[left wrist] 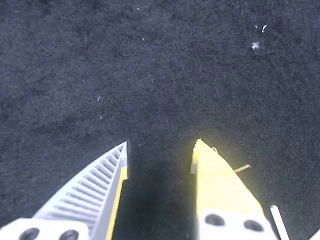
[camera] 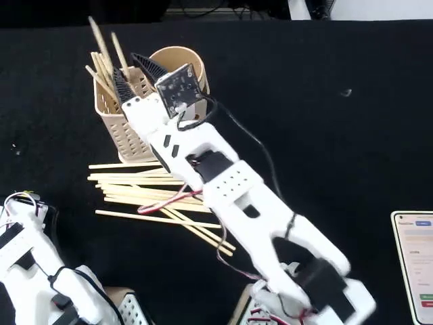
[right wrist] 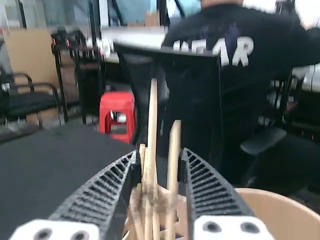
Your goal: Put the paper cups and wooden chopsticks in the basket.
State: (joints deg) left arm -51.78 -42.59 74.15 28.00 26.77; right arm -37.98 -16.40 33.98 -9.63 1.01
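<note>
Surface (camera: 338, 135): black cloth, matt, slightly fuzzy, a few pale lint specks. Chopsticks (camera: 149, 193): bare pale wood, matt, look unvarnished. Basket (camera: 125, 139): beige plastic, slotted walls, faint sheen. Cup (camera: 177, 57): tan paper, smooth, matt. Right arm (camera: 237, 186) and left arm (camera: 27, 264): white plastic shells, smooth, low gloss. Right jaws: black plastic, ribbed inner faces, matt. Left jaws: one pale grey ribbed plastic, the other yellow plastic, matt. Phone (camera: 414, 264) at near right edge: glossy screen. Wire (camera: 162, 203) over the chopsticks: smooth red plastic sheath.
</note>
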